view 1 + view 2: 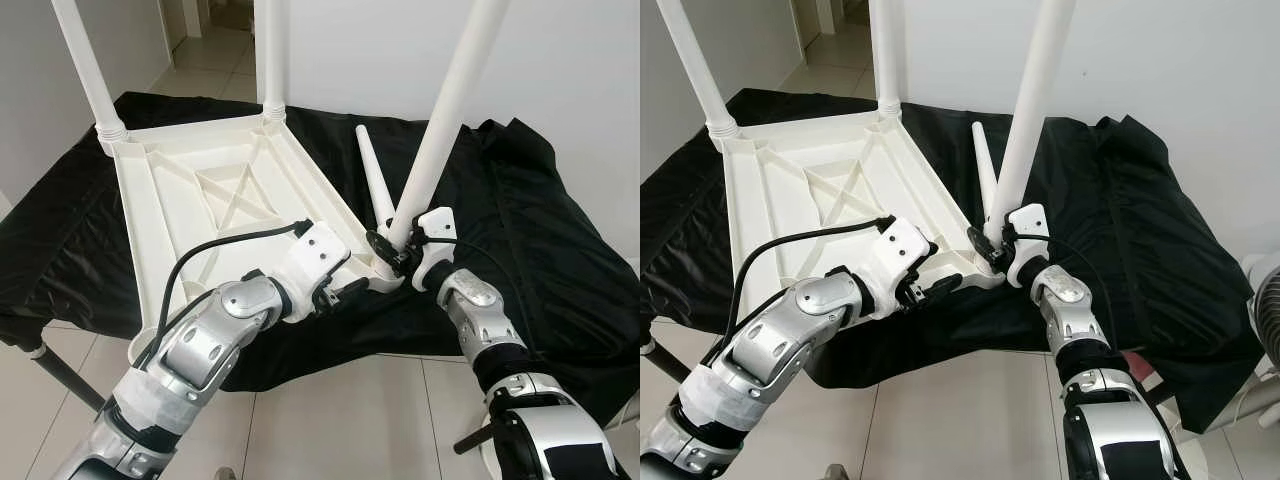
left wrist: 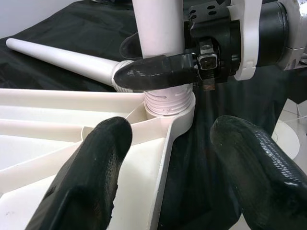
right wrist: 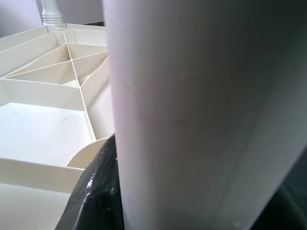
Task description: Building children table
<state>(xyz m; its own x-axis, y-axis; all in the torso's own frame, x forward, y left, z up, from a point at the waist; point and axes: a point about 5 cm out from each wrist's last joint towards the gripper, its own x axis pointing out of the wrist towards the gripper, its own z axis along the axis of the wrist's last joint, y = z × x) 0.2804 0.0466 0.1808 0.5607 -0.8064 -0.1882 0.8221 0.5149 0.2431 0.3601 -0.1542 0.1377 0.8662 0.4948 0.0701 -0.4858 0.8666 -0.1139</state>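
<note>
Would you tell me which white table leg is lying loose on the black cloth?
The tapered leg beyond the right gripper; the other three stand in corner sockets.

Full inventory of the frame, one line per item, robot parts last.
Tabletop: 1, white, lying upside down on the black cloth, ribbed underside up.
Fitted legs: 2, white, standing upright in the two far corner sockets.
Leg being fitted: 1, white, tilted, threaded end at the near right corner socket.
Loose leg: 1, white, lying on the cloth beside the tabletop's right edge.
Cloth: 1, black, draped over the work surface.
Floor: light tiles, below the cloth.
Left claw: open, at the tabletop's near right corner, just below the socket.
Right claw: shut around the tilted leg's lower end.
</note>
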